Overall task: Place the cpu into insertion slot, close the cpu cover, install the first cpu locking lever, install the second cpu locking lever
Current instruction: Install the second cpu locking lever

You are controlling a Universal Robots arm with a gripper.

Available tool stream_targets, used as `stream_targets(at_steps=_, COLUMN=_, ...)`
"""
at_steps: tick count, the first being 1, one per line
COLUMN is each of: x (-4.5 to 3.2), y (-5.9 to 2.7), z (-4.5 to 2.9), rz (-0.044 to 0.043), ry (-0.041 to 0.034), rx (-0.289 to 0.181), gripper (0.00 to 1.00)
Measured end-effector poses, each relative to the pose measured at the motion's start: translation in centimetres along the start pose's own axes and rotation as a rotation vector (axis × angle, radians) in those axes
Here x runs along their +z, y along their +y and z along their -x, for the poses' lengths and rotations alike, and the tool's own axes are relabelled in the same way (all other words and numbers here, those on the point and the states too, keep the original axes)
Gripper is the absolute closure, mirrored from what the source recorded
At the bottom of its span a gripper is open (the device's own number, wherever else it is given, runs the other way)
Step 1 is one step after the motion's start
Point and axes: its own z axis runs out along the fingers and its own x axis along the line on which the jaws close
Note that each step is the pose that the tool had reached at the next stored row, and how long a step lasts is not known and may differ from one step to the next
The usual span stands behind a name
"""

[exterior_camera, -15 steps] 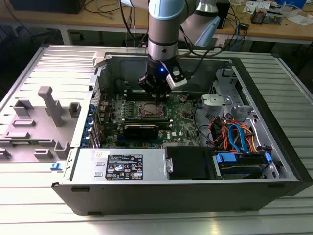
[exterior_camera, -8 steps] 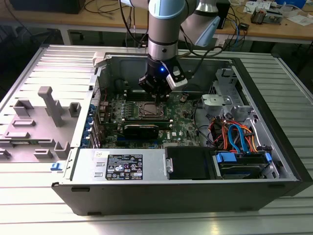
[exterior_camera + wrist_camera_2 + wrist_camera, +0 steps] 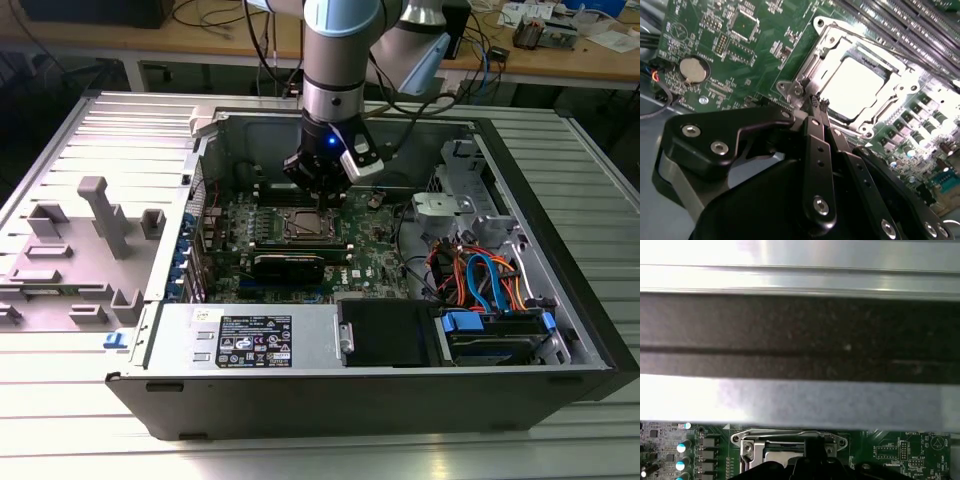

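My gripper hangs inside the open computer case, just above the far edge of the insertion slot on the green board. In the second wrist view the black fingers lie pressed together, shut, and the gripper tips sit at the corner of the slot's silver rim. The cpu lies flat in the slot, its metal top glaring bright. The cpu cover looks lowered as a shiny frame around it. Slot rim and gripper also show in the first wrist view. I can make out a locking lever at the slot rim.
The case wall with a black label fronts the exterior view. A black drive box and blue and orange cables crowd the exterior view's right. Black memory slots lie behind the socket. A round coin battery sits on the board.
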Motion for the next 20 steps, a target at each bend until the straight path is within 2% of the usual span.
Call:
stream_targets(at_steps=4, x=0.00, y=-0.58, z=-0.02, rz=-0.0001, ry=0.0000, rx=0.000, gripper=0.89)
stream_targets(at_steps=15, x=-0.23, y=-0.87, z=-0.03, rz=-0.0026, ry=0.0002, rx=0.000, gripper=0.89)
stream_targets(at_steps=20, x=-0.23, y=-1.46, z=-0.05, rz=-0.0026, ry=0.0001, rx=0.000, gripper=0.89)
